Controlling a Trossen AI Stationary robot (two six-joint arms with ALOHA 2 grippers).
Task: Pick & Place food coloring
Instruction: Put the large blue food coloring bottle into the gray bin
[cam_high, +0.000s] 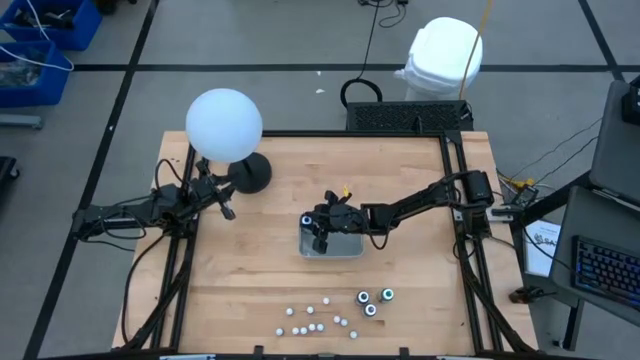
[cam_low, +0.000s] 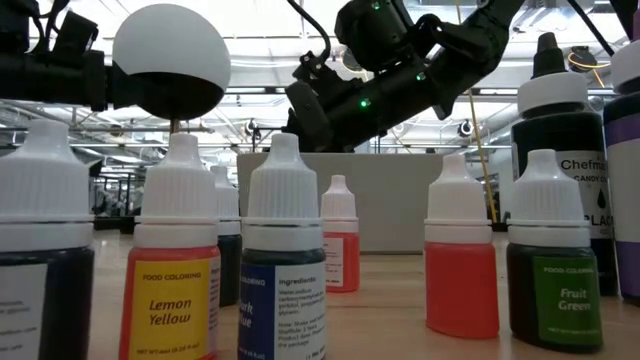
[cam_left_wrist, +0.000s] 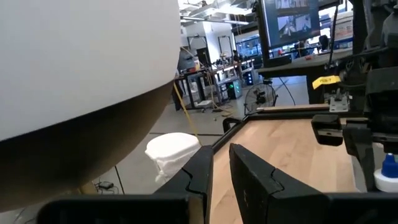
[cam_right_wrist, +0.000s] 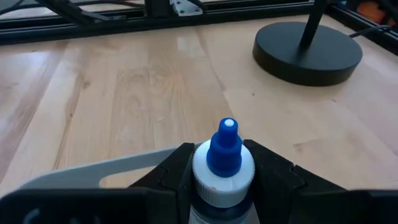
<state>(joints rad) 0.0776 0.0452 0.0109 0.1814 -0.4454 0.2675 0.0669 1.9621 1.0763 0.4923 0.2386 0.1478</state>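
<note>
While the right gripper (cam_right_wrist: 222, 180) pinches a blue-tipped bottle (cam_right_wrist: 222, 163) over the tray (cam_high: 345, 250): slip risk, since a small round cap could twist free and tip. Remaining bottles (cam_high: 330, 315) lie well apart from tray, toward the front edge. Left gripper (cam_left_wrist: 222, 177): idle, fingers nearly together, near lamp (cam_high: 225, 125).

Table (cam_high: 250, 260) is showing pale wood grain. Lamp globe (cam_high: 224, 124) is showing white, its base (cam_right_wrist: 308, 53) black. Gripped bottle (cam_right_wrist: 222, 163) is displaying a blue tip on a white collar. Near bottles are wearing white caps: lemon-yellow label (cam_low: 176, 305), red body (cam_low: 461, 285), green body (cam_low: 554, 290).
</note>
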